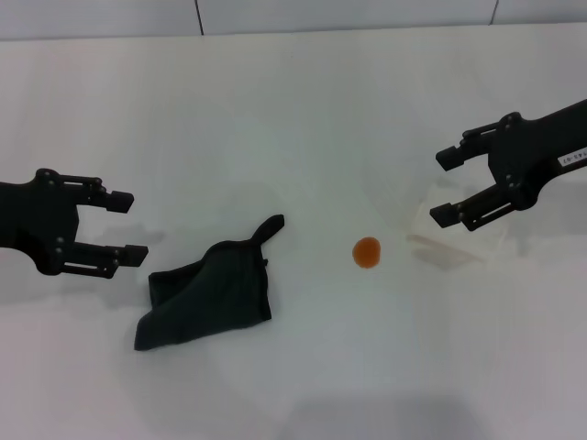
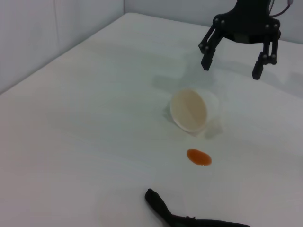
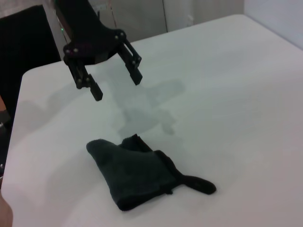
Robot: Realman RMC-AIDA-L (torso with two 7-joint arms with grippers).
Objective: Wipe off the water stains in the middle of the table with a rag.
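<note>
The water stain point(image 1: 367, 251) is a small orange blob on the white table point(image 1: 293, 110), also in the left wrist view point(image 2: 199, 157). The dark rag point(image 1: 209, 294) lies crumpled to its left, its pointed tail toward the stain; it also shows in the right wrist view point(image 3: 142, 171), and only its tail in the left wrist view point(image 2: 163, 210). My left gripper point(image 1: 127, 227) is open and empty, hovering left of the rag, seen also from the right wrist point(image 3: 113, 80). My right gripper point(image 1: 445, 186) is open and empty above a tipped cup, seen also from the left wrist point(image 2: 232, 66).
A white translucent cup point(image 1: 457, 238) lies on its side just right of the stain, mouth toward the stain point(image 2: 191, 111). The table's far edge meets a grey wall point(image 1: 275, 14).
</note>
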